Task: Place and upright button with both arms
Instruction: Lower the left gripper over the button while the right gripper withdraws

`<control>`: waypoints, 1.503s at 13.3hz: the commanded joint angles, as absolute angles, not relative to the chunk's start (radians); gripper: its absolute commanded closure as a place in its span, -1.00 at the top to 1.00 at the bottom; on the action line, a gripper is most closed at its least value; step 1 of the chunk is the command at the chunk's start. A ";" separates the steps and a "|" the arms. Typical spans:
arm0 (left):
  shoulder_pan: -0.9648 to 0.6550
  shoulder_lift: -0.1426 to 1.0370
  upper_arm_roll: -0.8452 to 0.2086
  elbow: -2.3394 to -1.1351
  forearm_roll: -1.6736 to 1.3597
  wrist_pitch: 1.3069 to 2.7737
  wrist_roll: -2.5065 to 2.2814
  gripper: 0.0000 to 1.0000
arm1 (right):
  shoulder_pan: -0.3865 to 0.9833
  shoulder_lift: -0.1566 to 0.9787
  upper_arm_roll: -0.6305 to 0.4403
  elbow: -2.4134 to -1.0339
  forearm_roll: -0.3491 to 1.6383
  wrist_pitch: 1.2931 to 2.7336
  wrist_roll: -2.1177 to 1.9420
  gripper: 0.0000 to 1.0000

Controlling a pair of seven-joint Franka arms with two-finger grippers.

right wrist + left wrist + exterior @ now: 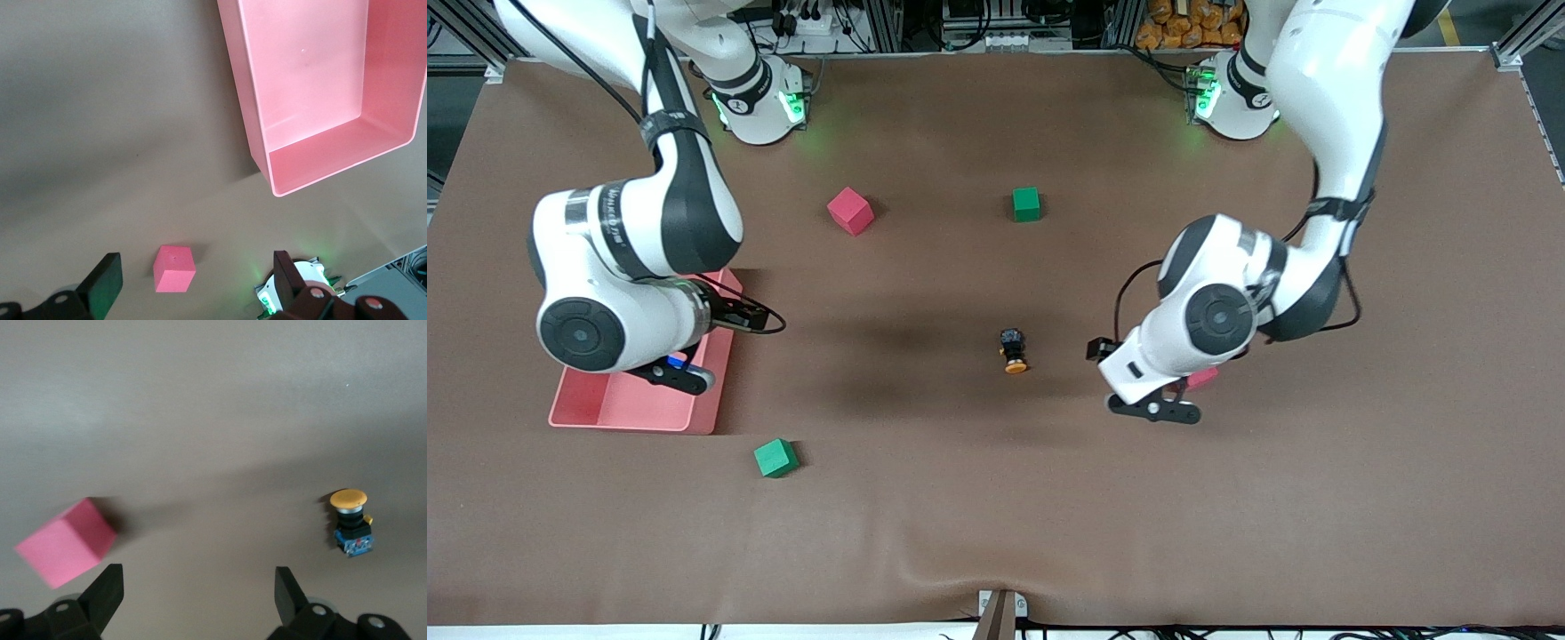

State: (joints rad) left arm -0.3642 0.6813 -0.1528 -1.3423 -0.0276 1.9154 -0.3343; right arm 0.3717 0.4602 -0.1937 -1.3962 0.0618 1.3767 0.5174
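Note:
The button lies near the middle of the brown table, seemingly on its side, its orange cap toward the front camera and its black body away from it. It also shows in the left wrist view. My left gripper is open and empty, above the table beside the button toward the left arm's end; the wrist view shows bare table between its fingers. A pink cube lies just by it, also in the wrist view. My right gripper is open and empty over the table beside the pink tray, as its wrist view shows.
The pink tray holds nothing that I can see. A red cube, also in the right wrist view, and a green cube lie toward the bases. Another green cube lies nearer the front camera than the tray.

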 commanded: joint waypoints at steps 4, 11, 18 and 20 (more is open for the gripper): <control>-0.482 0.791 -0.123 -1.247 -0.047 1.905 -0.526 1.00 | 0.364 0.279 -0.179 -1.678 0.002 1.589 0.463 1.00; -0.577 0.902 -0.124 -1.249 -0.135 2.103 -0.666 1.00 | 0.302 0.158 -0.181 -1.857 -0.043 1.764 0.312 1.00; -0.588 0.925 -0.118 -1.249 -0.221 2.158 -0.701 0.48 | 0.083 0.026 -0.179 -1.953 -0.044 1.787 0.031 1.00; -0.588 0.928 -0.124 -1.249 -0.222 2.158 -0.713 0.54 | 0.034 -0.020 -0.179 -1.976 -0.043 1.786 -0.024 1.00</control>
